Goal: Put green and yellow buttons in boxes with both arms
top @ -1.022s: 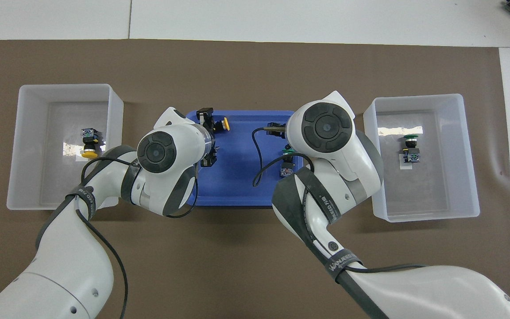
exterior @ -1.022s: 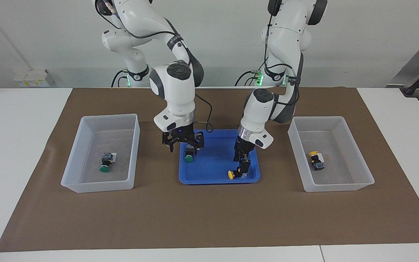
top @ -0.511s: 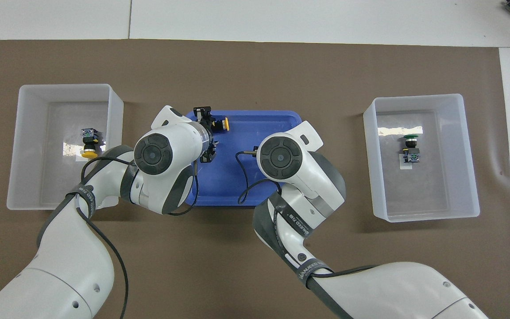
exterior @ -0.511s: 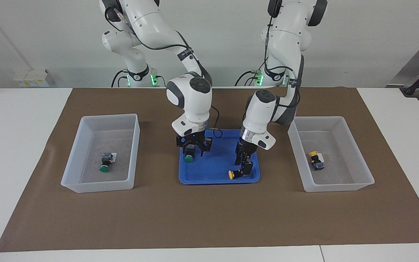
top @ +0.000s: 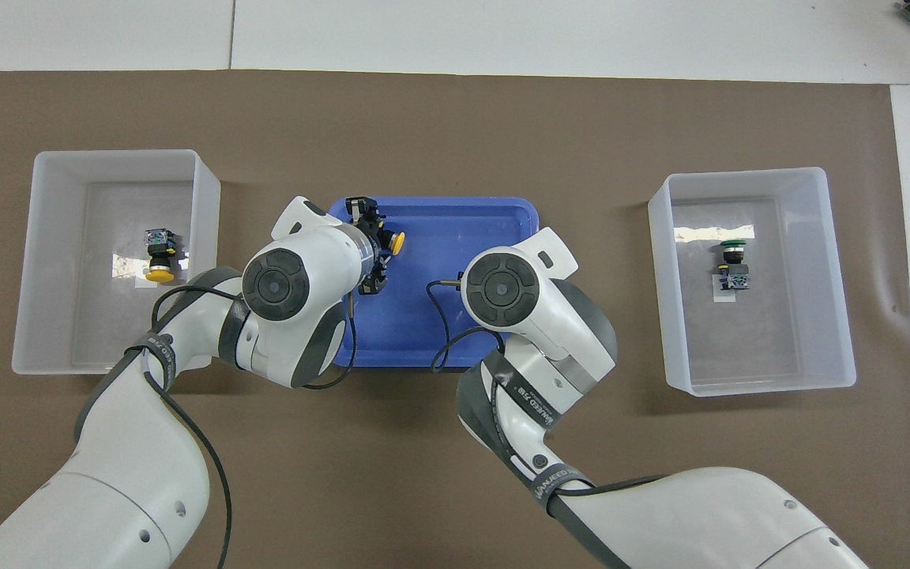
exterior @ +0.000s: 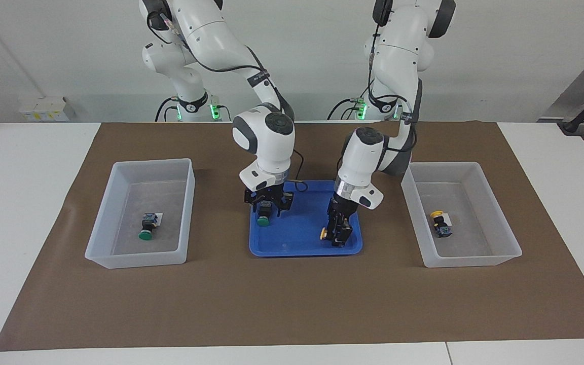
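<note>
buttons total: 4, two green caps, two yellow caps, all with black bodies
boxes: 2 translucent whitish bins on the brown mat, one toward each arm's end of the desk, blue tray between them
box, right arm's end [exterior: 140, 213]: holds 1 green button [exterior: 147, 226], lying on its side by the white floor label
box, left arm's end [exterior: 462, 213]: holds 1 yellow button [exterior: 440, 223], lying by its label, cap toward the robots
blue tray [exterior: 299, 238]: 1 shallow tray, mid-desk; the other 2 buttons are inside it
green button in tray [exterior: 263, 214]: at the tray's right-arm end, cap pointing away from the robots; hidden under the right wrist in the overhead view
yellow button in tray [exterior: 333, 233]: at the tray's left-arm end, yellow cap sticking out sideways toward the tray's middle; looks tilted up off the floor, can't confirm clearance
right end effector [exterior: 268, 205]: down in the tray, fingers either side of the green button's black body, not yet clamped on it; button low, at or just above the tray floor
left end effector [exterior: 339, 230]: down in the tray, fingers closing around the black body of the yellow button
arms: 2, both reaching in over the tray, wrists pointing down
brown mat [exterior: 292, 304]: 1 sheet covering the middle of the white desk [exterior: 13, 167], under the tray and both boxes
</note>
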`<state>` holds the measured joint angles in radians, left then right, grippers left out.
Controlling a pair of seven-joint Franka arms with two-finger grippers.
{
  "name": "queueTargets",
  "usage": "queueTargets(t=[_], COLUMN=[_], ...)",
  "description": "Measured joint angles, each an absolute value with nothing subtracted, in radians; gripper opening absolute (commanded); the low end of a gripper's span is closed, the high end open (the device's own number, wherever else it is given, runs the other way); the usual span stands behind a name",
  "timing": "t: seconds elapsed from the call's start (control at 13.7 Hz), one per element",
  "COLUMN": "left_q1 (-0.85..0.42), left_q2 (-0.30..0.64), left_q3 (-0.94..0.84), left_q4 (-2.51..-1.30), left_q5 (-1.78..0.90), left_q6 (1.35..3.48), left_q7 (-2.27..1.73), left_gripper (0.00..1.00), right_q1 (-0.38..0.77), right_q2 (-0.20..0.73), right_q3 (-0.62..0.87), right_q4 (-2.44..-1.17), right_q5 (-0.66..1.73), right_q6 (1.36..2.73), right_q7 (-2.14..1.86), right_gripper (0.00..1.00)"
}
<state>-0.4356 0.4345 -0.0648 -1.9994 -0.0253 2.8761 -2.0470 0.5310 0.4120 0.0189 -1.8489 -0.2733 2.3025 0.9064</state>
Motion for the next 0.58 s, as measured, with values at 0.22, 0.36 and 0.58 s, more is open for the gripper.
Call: queueTargets(t=[0.22,0.36,0.58], left_q1=[-0.438,-0.438,-0.442], left_q2=[0.435,0.435,0.435], left_q3=[-0.065,-0.065,-0.067], left_q4=[-2.015,-2.018,-2.008], left_q5=[-0.025,-0.025,0.020], left_q6=[2.898,2.898,2.876], left_q7=[-2.047,-2.047,-2.044], left_gripper=[0.07,0.00,0.00], right_q1=[0.531,0.532,0.534], right_q2=[0.411,0.411,0.411], right_q3=[0.019,0.021,0.021], right_q4=[-1.857,-1.877,-1.891], right_q5=[-0.274,-0.274,-0.274], right_q6=[2.325,2.367,2.387], right_q7=[0.906,0.906,0.906], right_gripper=[0.78,0.78,0.17])
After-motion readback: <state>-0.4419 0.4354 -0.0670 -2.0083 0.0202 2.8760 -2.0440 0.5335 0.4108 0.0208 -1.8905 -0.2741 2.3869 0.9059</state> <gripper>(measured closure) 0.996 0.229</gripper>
